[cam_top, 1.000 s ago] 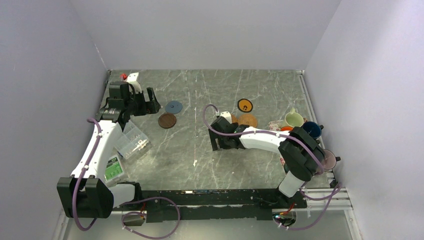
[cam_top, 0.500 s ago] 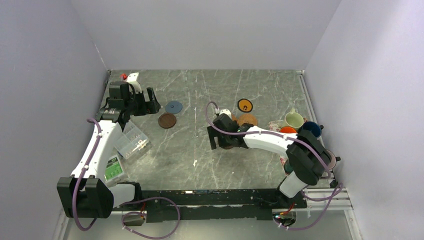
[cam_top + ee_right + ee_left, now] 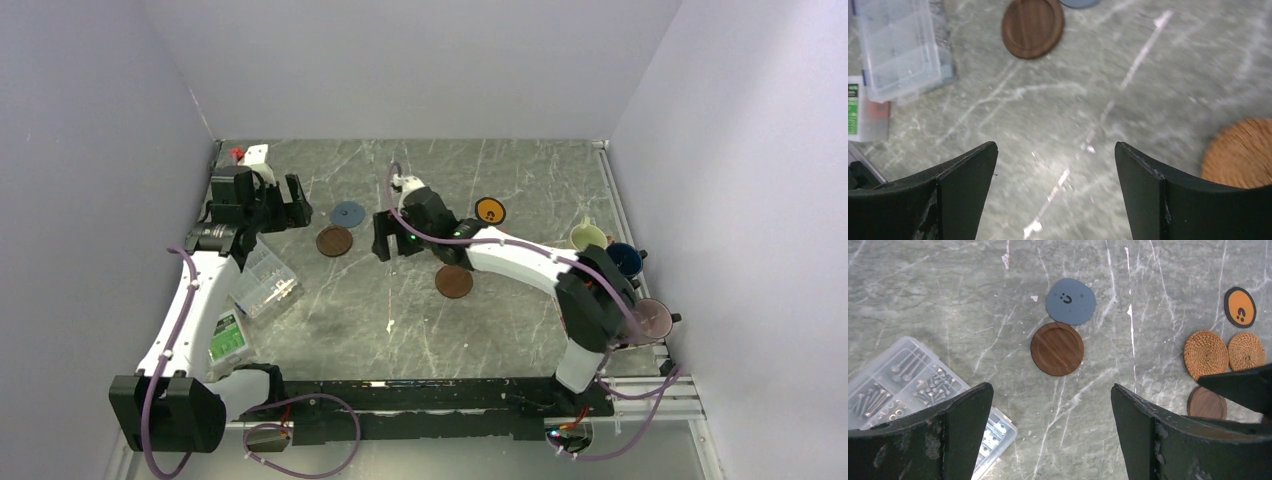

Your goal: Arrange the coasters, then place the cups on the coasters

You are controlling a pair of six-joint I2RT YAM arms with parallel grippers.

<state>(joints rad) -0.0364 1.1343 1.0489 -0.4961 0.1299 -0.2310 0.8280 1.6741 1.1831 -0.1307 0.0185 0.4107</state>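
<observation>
Left wrist view: a blue-grey coaster (image 3: 1070, 301) touches a dark brown one (image 3: 1057, 348). To the right lie a black coaster with an orange centre (image 3: 1240, 307), two tan woven ones (image 3: 1205, 354) (image 3: 1246, 351) and a second dark brown one (image 3: 1207, 402). My left gripper (image 3: 1050, 390) hangs open and empty above bare table. My right gripper (image 3: 1055, 145) is open and empty too, between the dark brown coaster (image 3: 1032, 27) and a woven one (image 3: 1240, 152). From above, the right gripper (image 3: 388, 245) is mid-table. Cream (image 3: 588, 237), dark blue (image 3: 622, 258) and mauve (image 3: 650, 320) cups stand at the right edge.
A clear plastic box of screws (image 3: 265, 283) lies at the left beside my left arm, with a green-labelled pack (image 3: 228, 337) nearer the front. The right arm's forearm (image 3: 510, 255) crosses over the woven coasters in the top view. Walls close in the table on three sides.
My right arm has swung left and toward the back, uncovering a dark brown coaster lying mid-table. The left gripper has drawn slightly left. Both stayed open.
</observation>
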